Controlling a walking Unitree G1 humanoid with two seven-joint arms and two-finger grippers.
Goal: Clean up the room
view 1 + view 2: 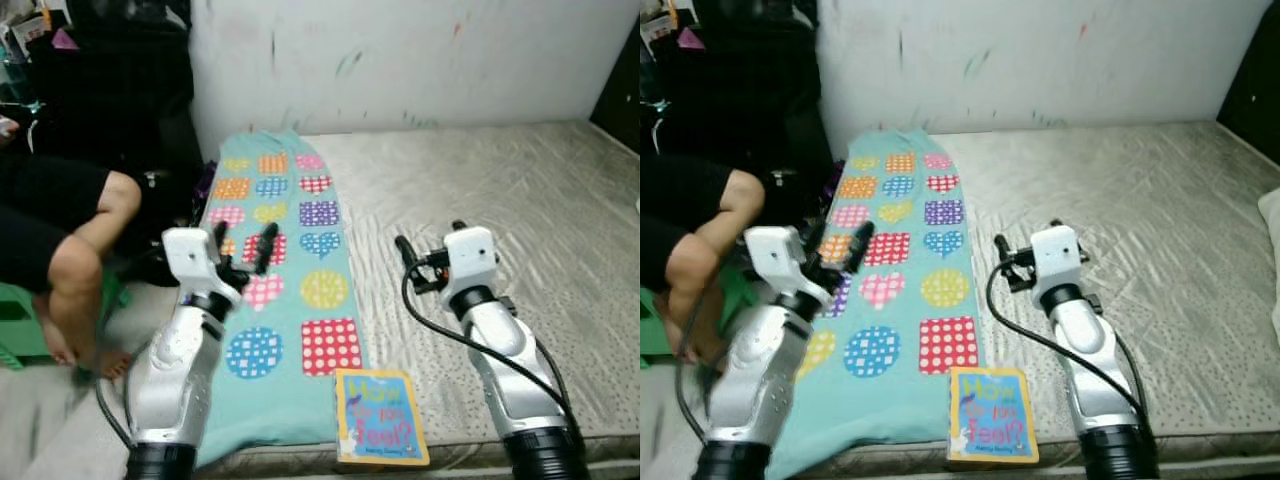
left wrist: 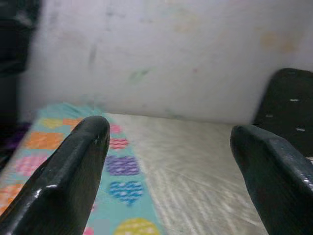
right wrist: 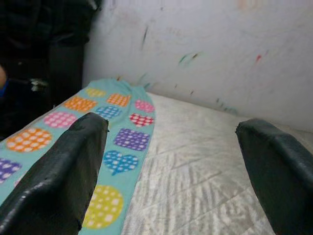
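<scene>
Your left hand (image 1: pixel 240 245) and right hand (image 1: pixel 430 240) hover spread and empty above the bed (image 1: pixel 520 200), the book (image 1: pixel 381 417) and blanket (image 1: pixel 285 300) not yet tidied.

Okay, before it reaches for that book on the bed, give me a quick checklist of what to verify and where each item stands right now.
1. Book reachable: ok, it lies flat at the near edge of the mattress, between the two arms.
2. Right gripper free: ok, jaws open, holding nothing, above bare mattress.
3. Left gripper free: ok, jaws open and holding nothing, over the patterned blanket.
4. Book unobstructed: ok, nothing rests on its cover.
5. Person's leg beside the left arm: not ok, close to it; keep that arm's swing small.
6. Book overhanging the bed edge: cannot tell.
</scene>
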